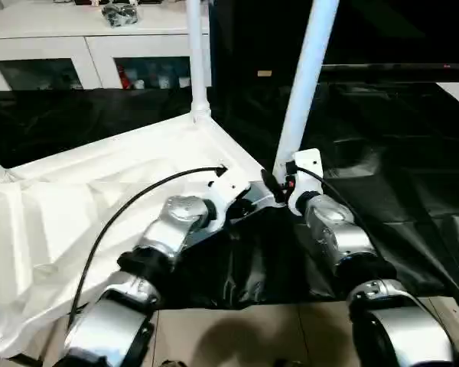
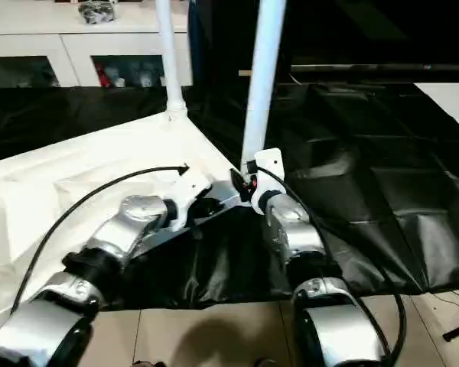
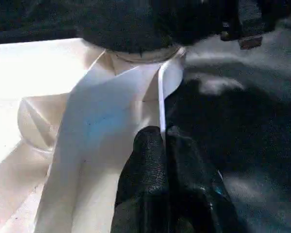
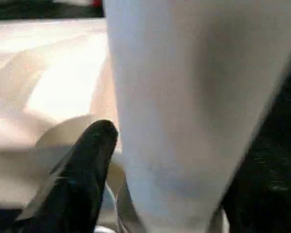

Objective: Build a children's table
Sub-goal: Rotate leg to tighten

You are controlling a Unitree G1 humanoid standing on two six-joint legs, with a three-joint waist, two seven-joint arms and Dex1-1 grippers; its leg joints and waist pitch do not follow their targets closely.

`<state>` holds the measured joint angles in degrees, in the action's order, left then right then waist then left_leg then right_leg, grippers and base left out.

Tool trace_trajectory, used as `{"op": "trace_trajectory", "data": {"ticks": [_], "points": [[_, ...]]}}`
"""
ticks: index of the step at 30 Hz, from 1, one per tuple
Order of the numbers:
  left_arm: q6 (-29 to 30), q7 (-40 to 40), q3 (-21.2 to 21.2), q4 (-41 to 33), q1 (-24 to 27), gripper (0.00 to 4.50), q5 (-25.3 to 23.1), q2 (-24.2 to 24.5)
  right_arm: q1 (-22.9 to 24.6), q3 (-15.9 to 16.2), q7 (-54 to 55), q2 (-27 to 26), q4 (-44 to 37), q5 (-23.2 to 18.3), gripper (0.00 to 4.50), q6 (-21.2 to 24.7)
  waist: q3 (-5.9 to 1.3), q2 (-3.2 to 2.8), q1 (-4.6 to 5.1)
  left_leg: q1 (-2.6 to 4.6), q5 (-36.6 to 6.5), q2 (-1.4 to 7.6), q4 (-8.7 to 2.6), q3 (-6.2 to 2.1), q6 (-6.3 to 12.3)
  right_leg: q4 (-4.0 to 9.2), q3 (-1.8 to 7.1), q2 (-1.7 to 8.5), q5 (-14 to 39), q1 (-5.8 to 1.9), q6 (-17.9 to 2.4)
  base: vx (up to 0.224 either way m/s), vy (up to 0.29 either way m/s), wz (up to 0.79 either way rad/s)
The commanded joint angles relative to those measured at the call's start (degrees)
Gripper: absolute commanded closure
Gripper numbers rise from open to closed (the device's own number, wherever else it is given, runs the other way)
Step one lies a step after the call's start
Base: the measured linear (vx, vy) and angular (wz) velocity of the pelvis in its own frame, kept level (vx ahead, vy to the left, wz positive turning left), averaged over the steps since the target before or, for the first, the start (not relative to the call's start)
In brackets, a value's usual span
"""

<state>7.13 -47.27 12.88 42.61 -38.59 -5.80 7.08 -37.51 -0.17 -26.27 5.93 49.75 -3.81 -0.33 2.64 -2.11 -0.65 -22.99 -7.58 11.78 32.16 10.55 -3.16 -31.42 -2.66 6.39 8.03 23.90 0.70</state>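
Observation:
The white tabletop point(image 1: 99, 191) lies underside up on the black-covered work table. One white leg point(image 1: 196, 61) stands upright in its far corner socket. A second leg point(image 1: 306, 84) rises from the near right corner. My left gripper point(image 1: 252, 200) reaches to that corner, and in the left wrist view its fingers point(image 3: 155, 184) are shut on the tabletop's thin rim point(image 3: 161, 107). My right gripper point(image 1: 279, 183) is at the base of the second leg point(image 4: 184, 97), open. One black finger point(image 4: 89, 165) stands just beside the leg; the other is hidden behind it.
The black cover point(image 1: 398, 168) stretches to the right of the tabletop and ends at the table's front edge above the tiled floor point(image 1: 237, 329). A white cabinet point(image 1: 84, 46) with glass doors stands behind the table. A black cable point(image 1: 138, 199) arcs over my left forearm.

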Motion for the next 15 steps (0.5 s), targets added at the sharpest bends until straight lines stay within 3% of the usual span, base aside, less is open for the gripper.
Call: {"op": "trace_trajectory", "data": {"ticks": [1,4,7,12,15], "points": [[-4.51,-6.60,1.18,-4.88,0.42,4.50,4.31,-0.40,2.15,3.67,-7.85,0.86,-3.60,0.17,1.16,0.98,-3.73,0.72,-0.42,2.03,-27.60,0.28,-3.63,0.12,2.11,4.27,0.11,0.80,25.76,-1.71,-9.39,0.000,0.000,0.00],[-4.34,-8.99,1.53,-6.06,1.10,4.50,4.81,0.63,3.90,4.83,-12.53,2.69,-6.54,-0.17,1.16,1.07,-3.74,0.73,-1.06,1.71,-26.28,0.52,-3.80,0.06,1.94,3.79,0.28,0.70,25.06,-1.95,-8.93,0.000,0.000,0.00],[-4.21,-12.17,1.98,-7.00,1.73,4.50,5.09,2.53,6.87,6.80,-20.53,6.53,-10.74,-0.85,1.16,0.35,-3.63,0.63,-1.61,2.15,-27.04,0.55,-3.69,0.26,1.84,3.91,0.43,0.61,25.86,-1.59,-8.71,0.000,0.000,0.00],[-3.40,-17.05,2.17,-8.72,2.58,4.50,5.55,5.52,10.03,8.69,-30.68,11.34,-16.54,-2.77,1.16,2.46,-3.71,0.67,-1.84,1.70,-25.37,0.72,-3.87,0.23,2.06,3.33,0.38,0.53,23.44,-2.10,-9.61,0.000,0.000,0.00],[-2.45,-19.68,2.38,-10.08,3.12,4.50,6.06,6.97,11.15,9.60,-34.24,13.07,-19.21,-3.10,1.42,3.95,-3.79,0.68,-2.11,1.64,-24.61,0.84,-3.80,0.36,2.35,3.09,0.49,0.60,22.39,-2.17,-10.17,0.000,0.000,0.00]]}}
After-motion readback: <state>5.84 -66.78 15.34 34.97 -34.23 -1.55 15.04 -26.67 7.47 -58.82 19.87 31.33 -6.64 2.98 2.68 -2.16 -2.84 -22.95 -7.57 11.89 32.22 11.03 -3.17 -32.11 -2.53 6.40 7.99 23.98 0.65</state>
